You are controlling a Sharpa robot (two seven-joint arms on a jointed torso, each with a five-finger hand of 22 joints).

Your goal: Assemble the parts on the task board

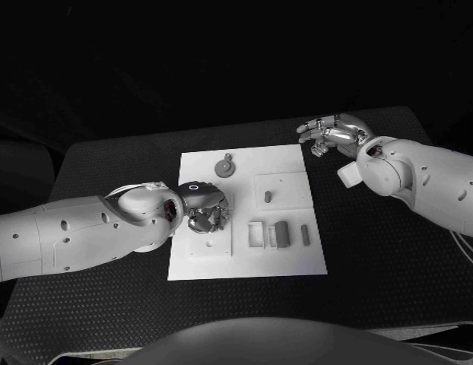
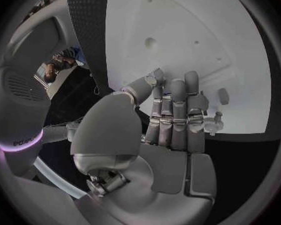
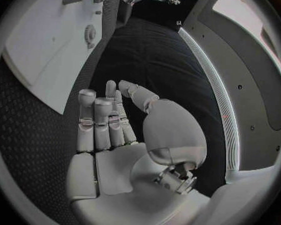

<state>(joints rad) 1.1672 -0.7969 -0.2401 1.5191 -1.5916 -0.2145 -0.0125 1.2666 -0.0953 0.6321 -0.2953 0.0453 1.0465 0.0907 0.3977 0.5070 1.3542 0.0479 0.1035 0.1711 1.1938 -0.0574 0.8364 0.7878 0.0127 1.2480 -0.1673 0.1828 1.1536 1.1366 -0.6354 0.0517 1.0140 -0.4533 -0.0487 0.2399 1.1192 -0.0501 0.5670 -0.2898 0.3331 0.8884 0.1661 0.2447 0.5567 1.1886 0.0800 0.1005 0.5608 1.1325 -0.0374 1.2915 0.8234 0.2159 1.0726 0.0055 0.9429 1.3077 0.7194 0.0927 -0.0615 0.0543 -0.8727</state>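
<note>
The white task board lies in the middle of the black table. My left hand hovers low over its left half with fingers curled and side by side; I see nothing held in them. A small pale piece shows beside the fingers, and I cannot tell what it is. On the board lie a round grey part, a small peg, two open white boxes and two grey cylinders lying flat. My right hand floats off the board's far right corner, fingers loosely spread and empty.
Black table mat surrounds the board on all sides, with free room at the front and right. In the right wrist view the board's edge and the round part lie beyond the hand.
</note>
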